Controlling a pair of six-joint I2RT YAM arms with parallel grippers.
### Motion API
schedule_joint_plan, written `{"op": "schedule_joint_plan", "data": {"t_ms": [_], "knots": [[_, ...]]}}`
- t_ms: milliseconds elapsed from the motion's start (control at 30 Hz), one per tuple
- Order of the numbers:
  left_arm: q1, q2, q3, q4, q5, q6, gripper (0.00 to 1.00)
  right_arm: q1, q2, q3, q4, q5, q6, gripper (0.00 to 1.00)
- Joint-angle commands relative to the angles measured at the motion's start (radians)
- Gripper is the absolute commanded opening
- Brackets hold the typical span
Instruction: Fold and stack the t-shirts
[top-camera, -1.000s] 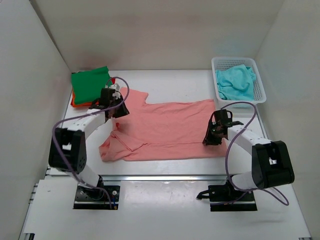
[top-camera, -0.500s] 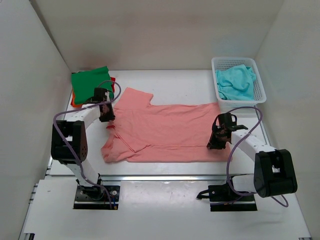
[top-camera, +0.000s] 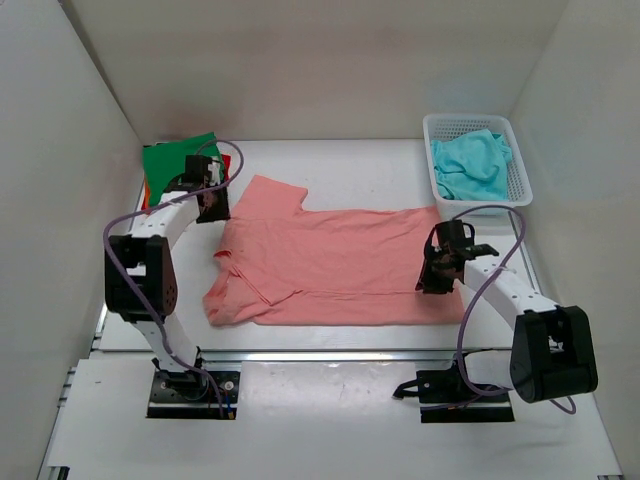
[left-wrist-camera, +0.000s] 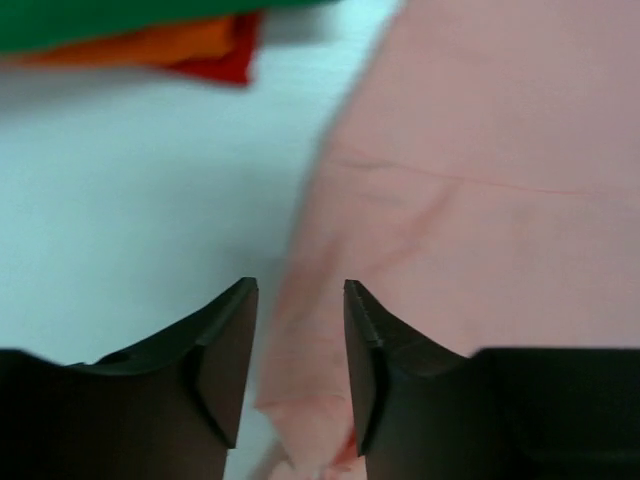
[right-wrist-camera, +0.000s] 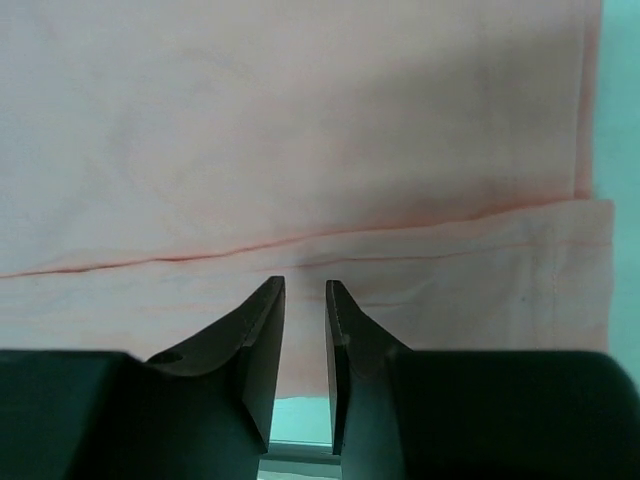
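Observation:
The salmon pink t-shirt (top-camera: 340, 260) lies spread flat mid-table, collar end to the left, with its near-left sleeve folded over. My left gripper (top-camera: 210, 203) stands open beside the far-left sleeve; in the left wrist view (left-wrist-camera: 298, 290) the sleeve's edge (left-wrist-camera: 480, 180) lies under the parted jaws, not held. My right gripper (top-camera: 432, 280) sits over the shirt's right hem, and its jaws (right-wrist-camera: 305, 285) stand narrowly apart above the hem (right-wrist-camera: 300, 130) with nothing between them. The green t-shirt (top-camera: 170, 160) lies folded on the orange-red one (top-camera: 147, 198) at the back left. The turquoise t-shirt (top-camera: 470, 165) is crumpled in the basket.
The white mesh basket (top-camera: 475, 119) stands at the back right corner. White walls close in the left, right and back sides. The green (left-wrist-camera: 100, 15) and orange-red (left-wrist-camera: 170, 45) stack shows just ahead of the left gripper, across a strip of bare table (left-wrist-camera: 120, 200).
The left gripper has opened, let go of the sleeve and drawn back toward the left stack. The shirt was pulled slightly rightward. The right gripper shifted slightly right.

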Motion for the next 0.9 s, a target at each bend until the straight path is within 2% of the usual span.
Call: {"op": "schedule_joint_plan", "data": {"t_ms": [0,133,333,467,600,767,833,867], "knots": [[-0.066,-0.112,0.069,0.106,0.184,-0.010,0.53,0.025,-0.030,0.144,-0.004,0.011,-0.037,0.20],[-0.109,0.002,0.204,0.145,0.175,-0.001,0.61,0.031,-0.001,0.268,-0.006,0.020,-0.081,0.21],[-0.085,0.269,0.433,0.066,0.140,-0.007,0.59,0.025,0.011,0.333,0.045,0.008,-0.113,0.22],[-0.074,0.342,0.459,0.072,0.098,-0.013,0.59,0.016,0.022,0.322,0.082,-0.012,-0.120,0.22],[-0.082,0.420,0.491,0.043,0.051,0.004,0.63,0.019,0.053,0.304,0.103,-0.023,-0.133,0.23],[-0.105,0.495,0.569,-0.074,0.002,0.058,0.65,-0.007,0.070,0.284,0.155,-0.016,-0.123,0.23],[-0.111,0.501,0.580,-0.102,0.011,0.084,0.52,-0.019,0.103,0.299,0.180,0.015,-0.132,0.24],[-0.112,0.510,0.586,-0.119,0.028,0.091,0.38,-0.028,0.131,0.312,0.181,0.027,-0.138,0.25]]}}
